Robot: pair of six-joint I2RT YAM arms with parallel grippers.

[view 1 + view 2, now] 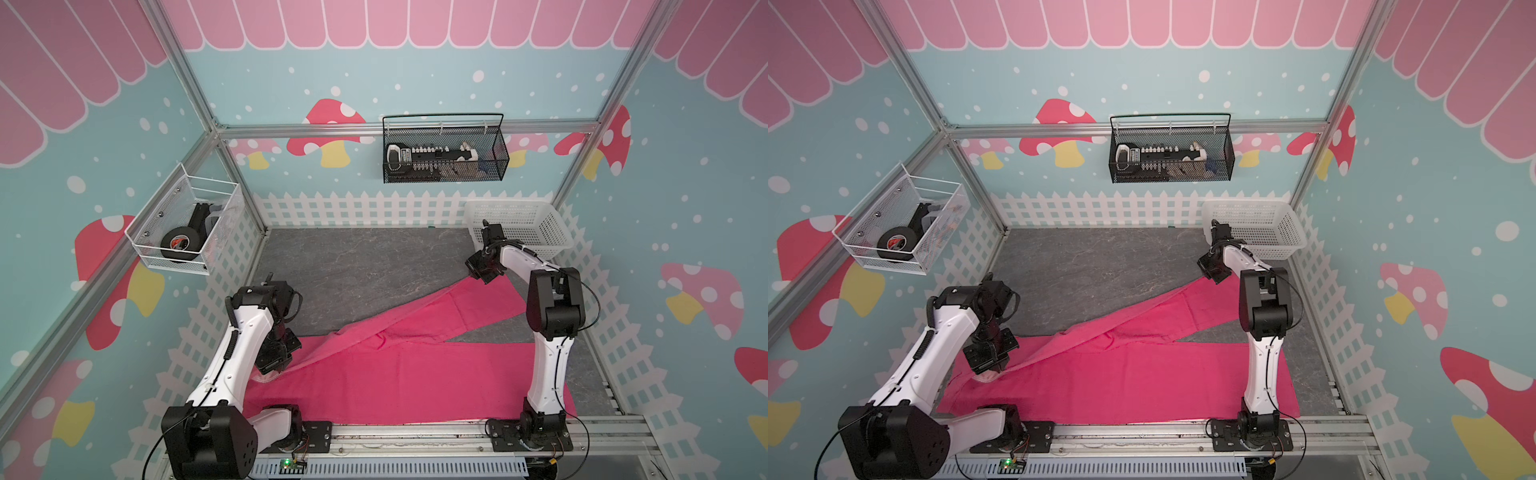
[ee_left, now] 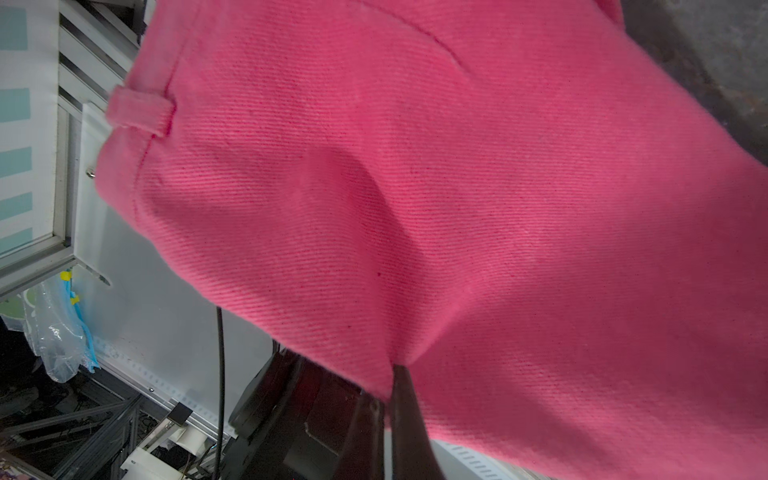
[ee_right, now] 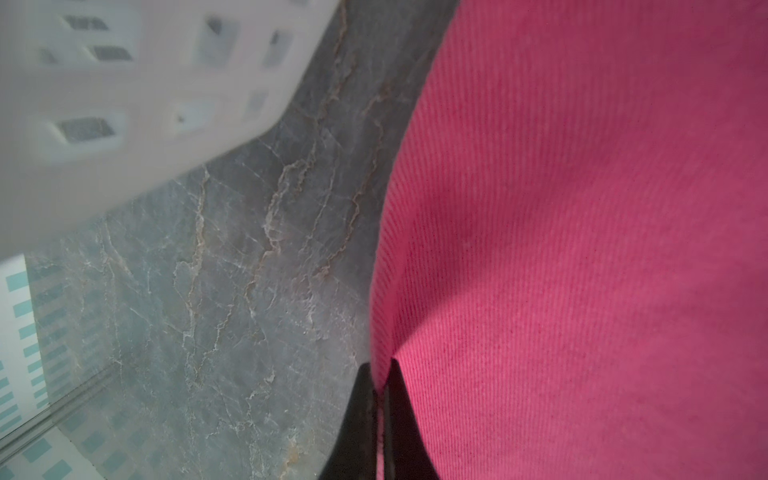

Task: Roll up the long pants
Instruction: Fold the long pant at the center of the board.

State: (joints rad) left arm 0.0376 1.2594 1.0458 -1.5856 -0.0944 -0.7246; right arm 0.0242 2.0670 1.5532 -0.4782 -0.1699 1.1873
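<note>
Surface: grey mat (image 1: 353, 257).
Garment: long pants (image 1: 395, 374) spread flat on it, unrolled.
Left: my left gripper (image 2: 388, 384) clamped on waist edge.
Right: my right gripper (image 3: 382, 374) closing on leg end.
Remaining: all rolling.

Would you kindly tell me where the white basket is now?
In both top views the white basket stands in the far right corner of the grey mat, just beyond the right gripper closing on the long pants.

The long pants (image 1: 395, 374) lie across the near half of the bench (image 1: 353, 257), waist at the left, one leg along the near edge, the other angling far right toward the plastic basket (image 1: 540, 232) in the far right corner.
</note>
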